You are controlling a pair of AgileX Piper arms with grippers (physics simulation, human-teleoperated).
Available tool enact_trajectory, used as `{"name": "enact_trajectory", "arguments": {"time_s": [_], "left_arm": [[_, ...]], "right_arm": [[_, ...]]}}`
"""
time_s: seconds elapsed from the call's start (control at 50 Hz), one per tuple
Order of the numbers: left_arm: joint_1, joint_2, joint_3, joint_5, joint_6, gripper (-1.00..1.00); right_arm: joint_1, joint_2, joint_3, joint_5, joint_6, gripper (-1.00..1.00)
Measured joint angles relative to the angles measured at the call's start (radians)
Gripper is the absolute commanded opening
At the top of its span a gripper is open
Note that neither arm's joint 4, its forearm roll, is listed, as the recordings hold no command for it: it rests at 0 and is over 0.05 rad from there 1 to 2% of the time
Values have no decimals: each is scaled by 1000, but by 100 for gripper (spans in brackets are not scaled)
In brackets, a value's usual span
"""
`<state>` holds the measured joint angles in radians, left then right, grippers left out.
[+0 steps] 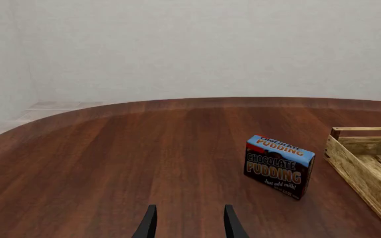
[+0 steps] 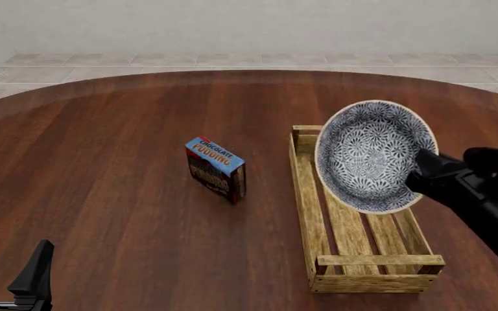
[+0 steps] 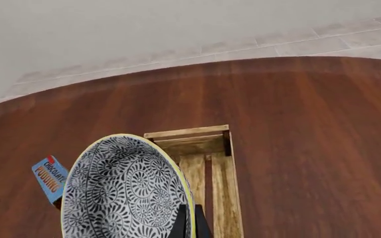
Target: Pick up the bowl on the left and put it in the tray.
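Observation:
The blue-and-white patterned bowl [image 2: 368,154] hangs tilted on its edge above the far half of the wooden slat tray [image 2: 305,194], its inside facing the front camera. My right gripper [image 2: 420,171] is shut on the bowl's right rim. In the right wrist view the bowl [image 3: 121,193] fills the lower left, the fingers [image 3: 189,224] pinch its rim, and the tray [image 3: 190,134] lies beneath. My left gripper [image 2: 13,251] stands open and holds nothing near the table's front left edge. Its fingertips [image 1: 151,218] show in the left wrist view, with a corner of the tray [image 1: 369,173].
A blue chocolate pudding box [image 2: 216,170] stands upright on the table left of the tray; the same pudding box [image 1: 280,166] shows ahead of the left gripper. The round dark wooden table [image 2: 102,162] curves away at the back.

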<state>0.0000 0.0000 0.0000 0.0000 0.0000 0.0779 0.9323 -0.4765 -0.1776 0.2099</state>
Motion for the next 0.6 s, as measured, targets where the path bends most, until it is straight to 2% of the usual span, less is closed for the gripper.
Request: {"name": "enact_trajectory", "arguments": {"time_s": [0.6], "left_arm": [[0, 0, 0, 0, 0, 100]], "right_arm": [[5, 6, 37, -21, -25, -100]]}}
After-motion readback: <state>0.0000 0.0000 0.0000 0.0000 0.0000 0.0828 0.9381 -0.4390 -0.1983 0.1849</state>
